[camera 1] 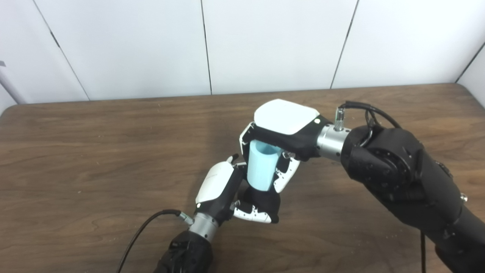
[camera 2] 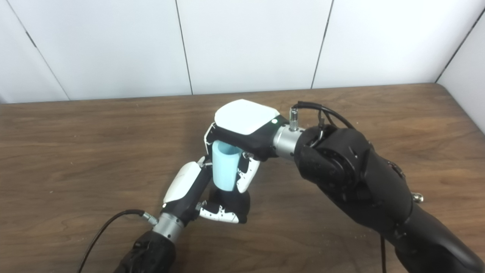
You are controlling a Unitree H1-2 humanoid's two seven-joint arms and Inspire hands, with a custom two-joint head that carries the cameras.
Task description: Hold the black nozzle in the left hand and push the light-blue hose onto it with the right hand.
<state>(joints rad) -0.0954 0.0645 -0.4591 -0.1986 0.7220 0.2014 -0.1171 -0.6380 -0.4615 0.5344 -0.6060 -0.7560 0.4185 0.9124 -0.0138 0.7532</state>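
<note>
Standing near-upright, light-blue hose gripped by right hand; lower end meets black nozzle, left hand fingers closed around it.

hose upright above nozzle, right robot hand above left robot hand

left robot hand clenched, right robot hand clenched above

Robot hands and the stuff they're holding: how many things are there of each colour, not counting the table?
Light blue: 1, the hose, held in the right robot hand.
Black: 1, the nozzle, mostly hidden in the left robot hand, under the hose.
White and black: 2, the robot hands.
Total: 4.
</note>
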